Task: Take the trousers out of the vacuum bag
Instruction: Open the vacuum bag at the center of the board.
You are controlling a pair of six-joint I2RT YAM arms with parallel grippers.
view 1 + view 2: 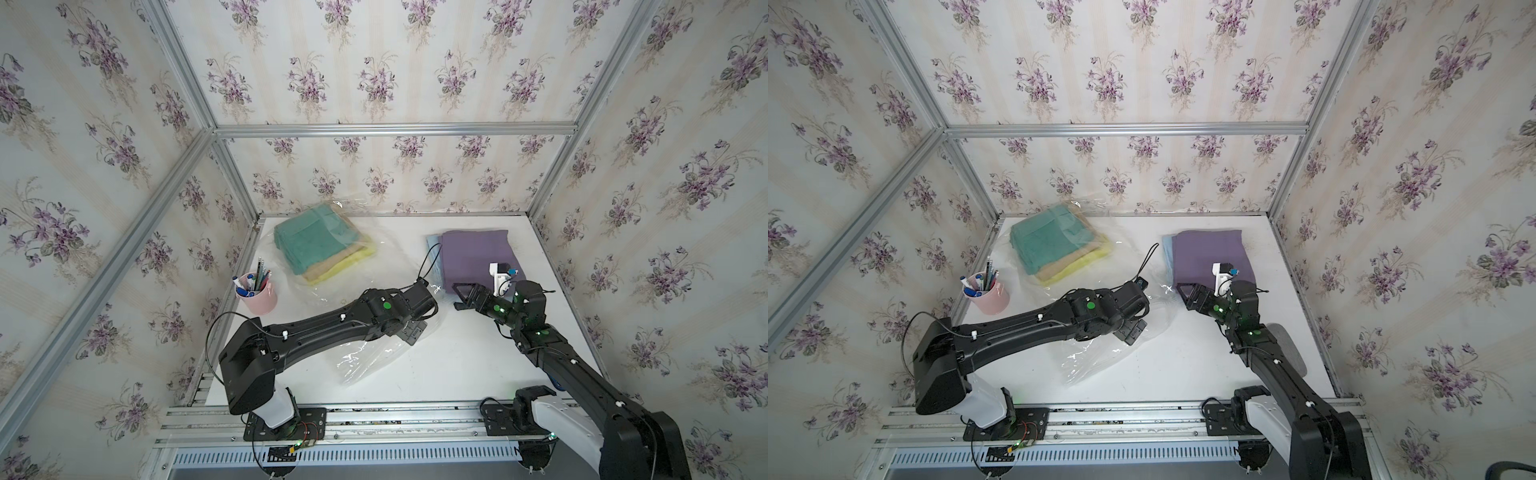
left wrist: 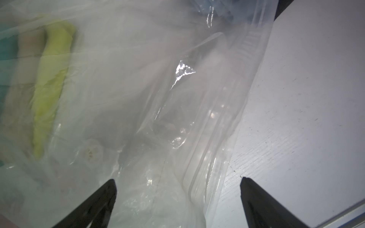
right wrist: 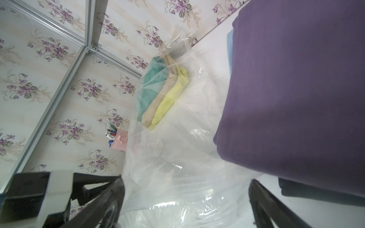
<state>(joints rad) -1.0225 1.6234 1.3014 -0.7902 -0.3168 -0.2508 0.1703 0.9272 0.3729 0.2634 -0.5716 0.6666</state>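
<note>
One clear vacuum bag (image 2: 158,98) beneath the left gripper (image 2: 177,179), jaws spread wide and empty, three folded trousers (image 1: 320,243) inside it ahead of those jaws, right gripper (image 3: 186,180) also gaping, empty, three stacked trousers (image 1: 478,257) just beside it outside the bag, one pen cup (image 1: 259,297).

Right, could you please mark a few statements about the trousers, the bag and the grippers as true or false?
1. The purple trousers lie outside the vacuum bag. True.
2. The right gripper is shut on the purple trousers. False: its jaws stand open and hold nothing.
3. The teal trousers top the stack inside the vacuum bag. True.
4. The pink cup stands on the purple trousers. False: it stands on the table, near the vacuum bag.
5. The left gripper is open. True.
</note>
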